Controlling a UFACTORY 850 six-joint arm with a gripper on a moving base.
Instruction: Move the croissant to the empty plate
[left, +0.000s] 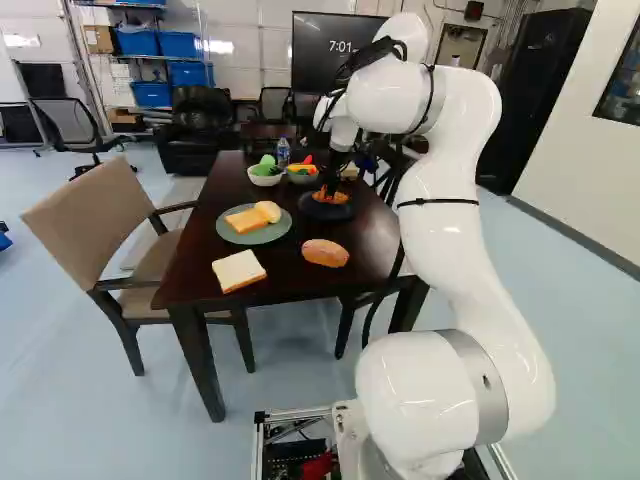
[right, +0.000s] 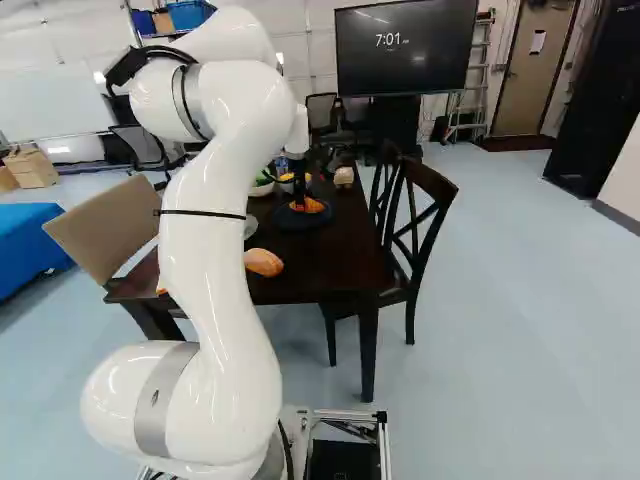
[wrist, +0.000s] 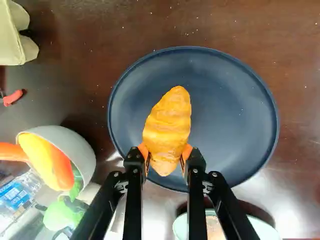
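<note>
Orange, ridged, tapering croissant (wrist: 169, 125)

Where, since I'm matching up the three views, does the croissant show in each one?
Left base view: the croissant is near the middle, beyond the bread roll.
Right base view: near the middle, beyond and to the right of that same roll.
Wrist view: between the fingers of the gripper, over the dark plate.
Shared landmark: the dark plate, seen in all three.

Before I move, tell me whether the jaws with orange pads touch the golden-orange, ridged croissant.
Touching: the wrist view shows the orange pads against opposite sides of the croissant, no gap.
</note>
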